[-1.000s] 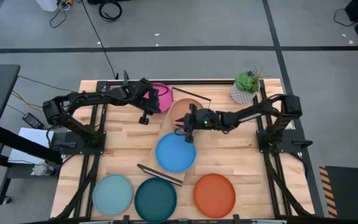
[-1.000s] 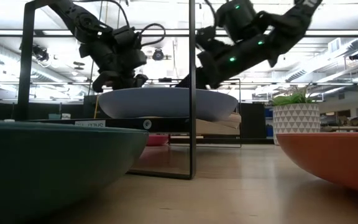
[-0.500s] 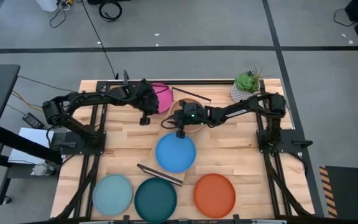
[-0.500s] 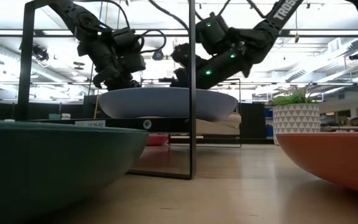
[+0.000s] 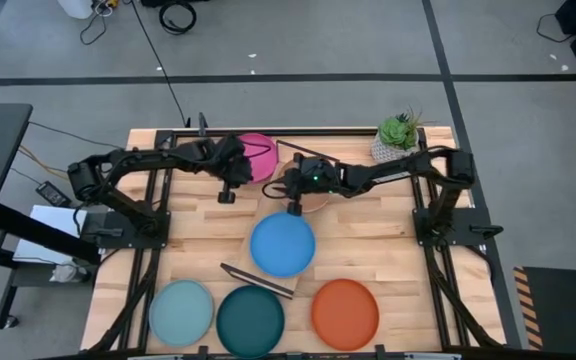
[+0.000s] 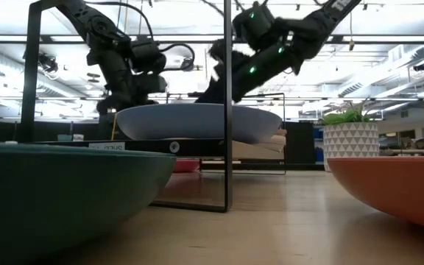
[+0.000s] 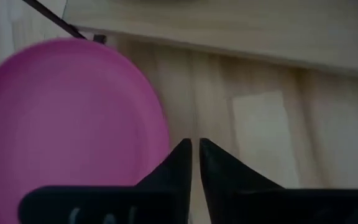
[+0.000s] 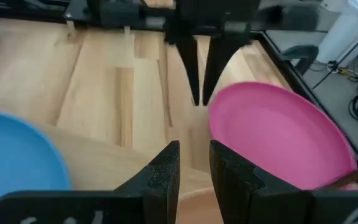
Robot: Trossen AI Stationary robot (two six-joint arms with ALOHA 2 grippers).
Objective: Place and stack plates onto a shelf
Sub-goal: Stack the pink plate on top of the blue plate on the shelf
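We are judging the magenta plate (image 8: pixel 278 134) light, stiff and slick, best pinched at its three o'clock rim, our left gripper (image 7: pixel 195 163) hovering nearly closed and empty, the right gripper (image 8: pixel 193 163) narrowly parted, holding nothing.

You have a round matte magenta plate (image 5: pixel 259 155) at twelve o'clock, a blue one (image 5: pixel 282 245) at centre, and light teal (image 5: pixel 181 312), dark teal (image 5: pixel 250 321) and orange-red (image 5: pixel 345 313) plates at six. Both arms are dark.

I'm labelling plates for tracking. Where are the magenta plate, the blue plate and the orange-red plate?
magenta plate (image 8: pixel 278 134), right wrist view, middle of its flat face.
blue plate (image 5: pixel 282 245), high view, centre of its disc, on the shelf.
orange-red plate (image 5: pixel 345 313), high view, centre of its disc.
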